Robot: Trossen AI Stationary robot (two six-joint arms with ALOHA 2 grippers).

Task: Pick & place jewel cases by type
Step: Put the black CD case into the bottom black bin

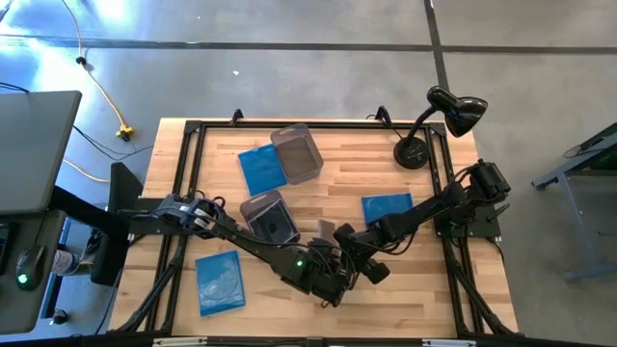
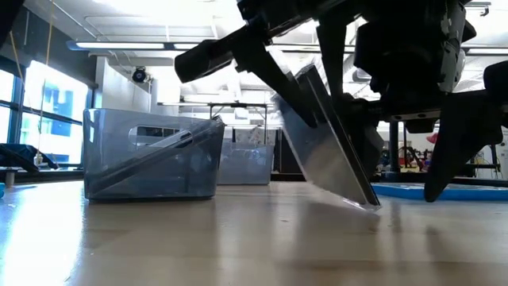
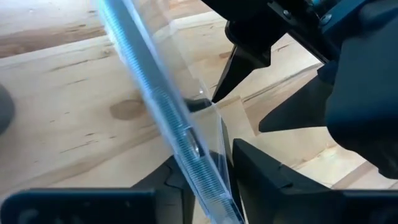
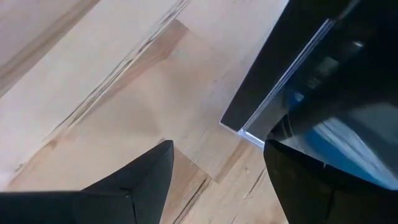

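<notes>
A clear jewel case with a dark face [image 2: 329, 151] stands steeply tilted near the table's front middle, between my two grippers. My left gripper [image 1: 337, 280] is shut on it. My right gripper [image 1: 371, 262] stands open right beside the case, one finger [image 4: 311, 180] against or just under its edge; touch cannot be told. Blue jewel cases lie flat at the far left [image 1: 260, 169], right [image 1: 388, 207] and near left [image 1: 218, 281]. My left gripper pinches the case's edge [image 3: 202, 177] between its two fingers [image 3: 261, 180], one on each flat face. The fingers slant down at it. The case is tilted, its low corner [image 2: 369, 205] at or just above the tabletop.
A smoky tub [image 1: 268, 217] with a dark case leaning inside stands left of the grippers; a second tub [image 1: 296, 152] stands farther back. A black desk lamp [image 1: 434, 125] sits at the far right corner. A black frame [image 1: 193, 130] rims the table.
</notes>
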